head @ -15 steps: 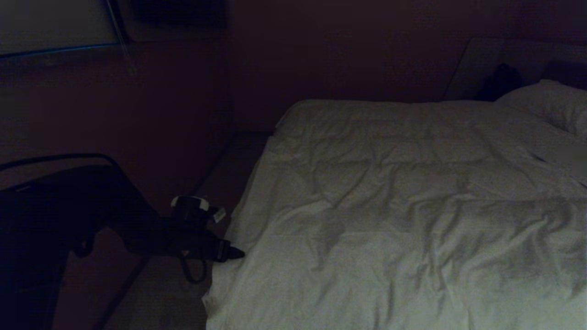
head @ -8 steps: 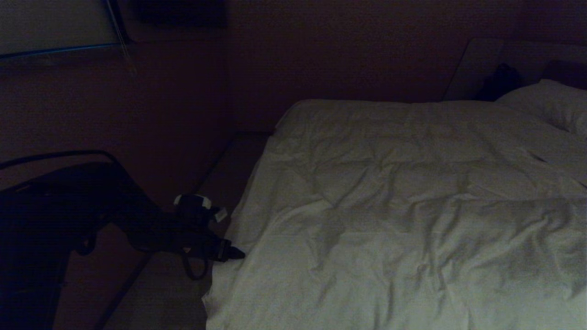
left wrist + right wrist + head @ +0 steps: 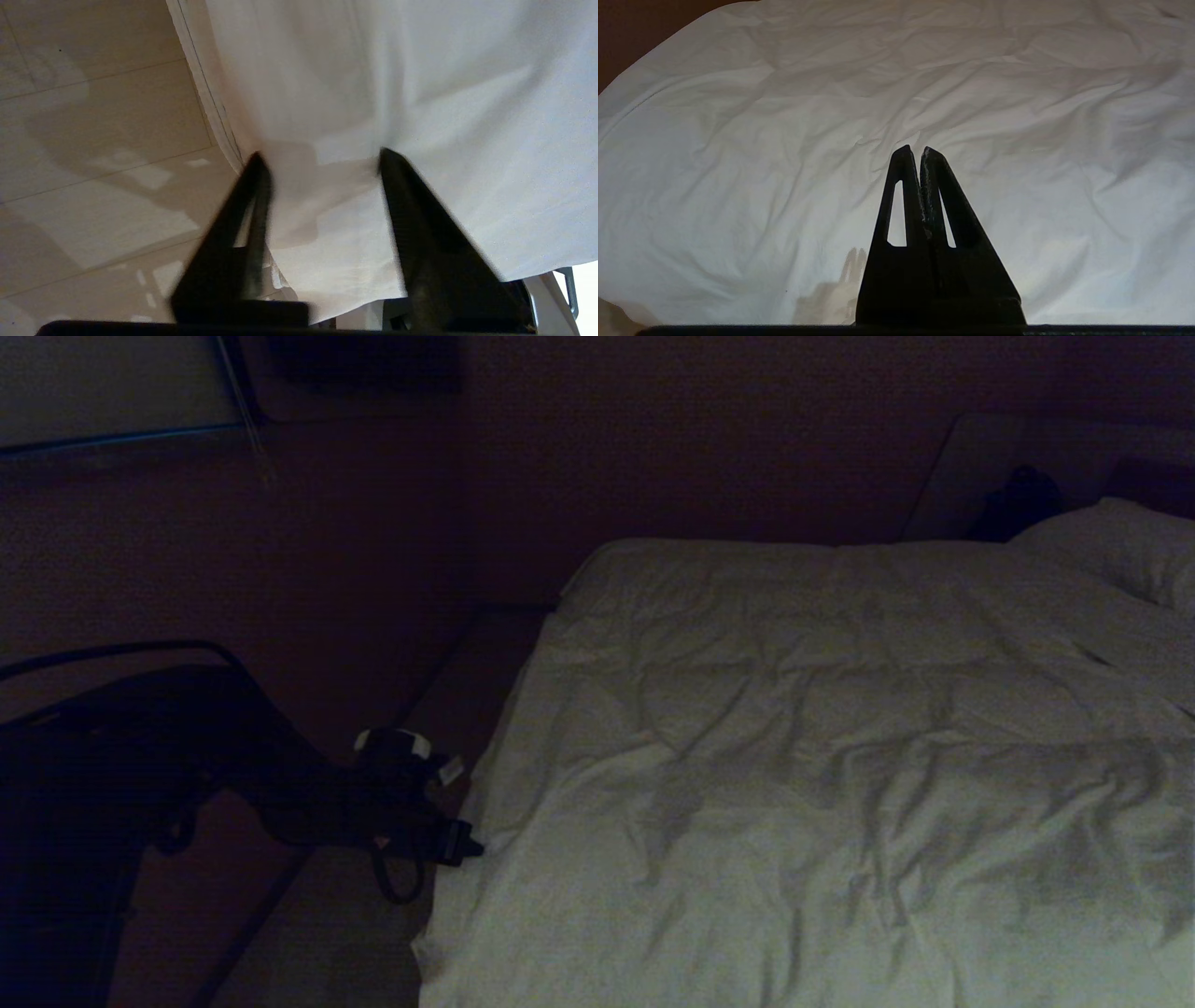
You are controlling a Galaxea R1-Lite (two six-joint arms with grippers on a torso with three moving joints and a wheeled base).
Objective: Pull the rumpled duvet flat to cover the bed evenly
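Left gripper (image 3: pixel 317 156) spread astride duvet (image 3: pixel 420 93) side edge (bare floor (image 3: pixel 93 140) alongside); right gripper (image 3: pixel 914 149) pressed together.

duvet (image 3: pixel 822 775): white, puffy, creased, lying spread over the bed | left edge hanging over the bed's side toward the floor

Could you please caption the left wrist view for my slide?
Left pincer straddling the white duvet's hanging side above the pale floor.

Creased matt cloth duvet (image 3: pixel 420 93) — over glossy, smooth pale floor tiles (image 3: pixel 93 140).
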